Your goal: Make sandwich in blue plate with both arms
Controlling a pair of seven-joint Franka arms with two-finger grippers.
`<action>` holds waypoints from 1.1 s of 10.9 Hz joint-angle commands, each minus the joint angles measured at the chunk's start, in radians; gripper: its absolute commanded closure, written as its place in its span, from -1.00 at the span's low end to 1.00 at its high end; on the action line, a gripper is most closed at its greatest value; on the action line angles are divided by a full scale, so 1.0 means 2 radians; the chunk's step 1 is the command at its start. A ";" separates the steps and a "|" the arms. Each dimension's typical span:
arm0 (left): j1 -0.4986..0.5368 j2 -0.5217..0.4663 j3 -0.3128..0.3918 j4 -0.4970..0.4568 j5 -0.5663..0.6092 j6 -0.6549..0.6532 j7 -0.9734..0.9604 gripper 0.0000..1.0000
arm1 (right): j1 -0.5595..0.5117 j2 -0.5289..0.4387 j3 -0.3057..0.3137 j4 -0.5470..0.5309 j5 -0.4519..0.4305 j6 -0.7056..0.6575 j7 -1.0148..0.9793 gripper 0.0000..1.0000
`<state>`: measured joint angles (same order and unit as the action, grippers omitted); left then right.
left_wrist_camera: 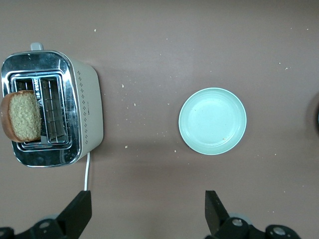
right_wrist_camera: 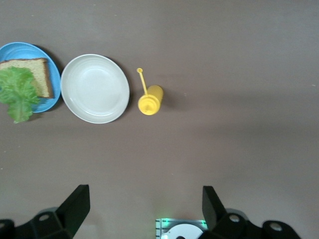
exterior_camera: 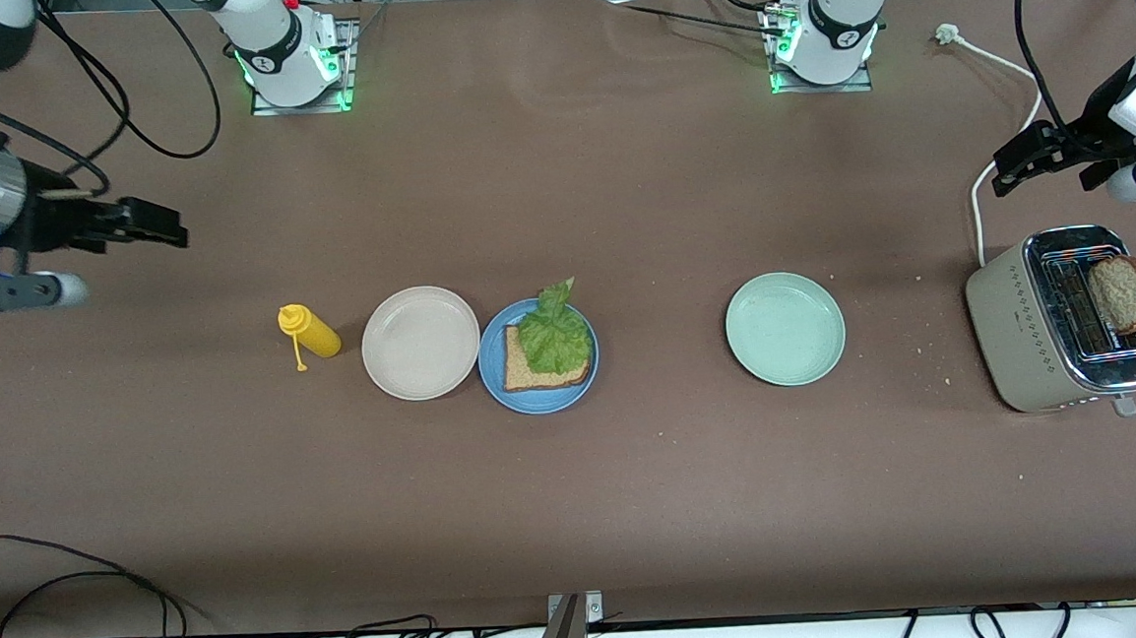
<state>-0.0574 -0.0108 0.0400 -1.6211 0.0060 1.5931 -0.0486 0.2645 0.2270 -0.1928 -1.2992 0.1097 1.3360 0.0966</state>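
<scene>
You are missing the top bread [exterior_camera: 1122,293], sticking out of the toaster [exterior_camera: 1022,331] at the left arm's table edge. The left gripper [left_wrist_camera: 147,211] is hanging wide open and empty above it; lower it there next, I think. The right gripper [right_wrist_camera: 144,211] is waiting wide open at the right arm's edge. The blue plate [exterior_camera: 493,388] is holding bread [exterior_camera: 524,371] and lettuce [exterior_camera: 555,335].

We see the left gripper [exterior_camera: 1006,177] hanging over table just beside the toaster [exterior_camera: 1022,321]. Right gripper [exterior_camera: 163,225] hangs well apart from the bottle [exterior_camera: 308,332], with both plates [exterior_camera: 421,377] past it.

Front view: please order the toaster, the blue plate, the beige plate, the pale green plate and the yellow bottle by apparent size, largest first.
1. Toaster, clearly the largest.
2. Beige plate, pale green plate and blue plate: they look about alike, so I will not rank them.
3. Yellow bottle, clearly the smallest.
</scene>
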 commanded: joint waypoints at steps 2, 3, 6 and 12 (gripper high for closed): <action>0.001 0.003 0.001 0.010 -0.008 -0.006 0.007 -1.00 | 0.009 -0.030 -0.001 -0.053 -0.036 0.034 -0.003 -1.00; 0.007 0.009 0.003 0.008 -0.008 -0.005 0.008 -1.00 | 0.010 -0.036 0.000 -0.063 -0.037 0.047 -0.006 -1.00; 0.031 0.038 0.008 0.017 -0.003 0.000 0.008 -1.00 | -0.068 -0.112 0.080 -0.186 -0.034 0.141 -0.008 -1.00; 0.043 0.057 0.008 0.036 -0.003 -0.003 0.013 -1.00 | -0.134 -0.111 0.102 -0.173 -0.041 0.118 -0.036 -1.00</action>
<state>0.0121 0.0843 0.0624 -1.5859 0.0060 1.6041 -0.0486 0.0202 0.0096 -0.0073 -1.6446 0.0459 1.5700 0.0348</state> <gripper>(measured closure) 0.000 0.000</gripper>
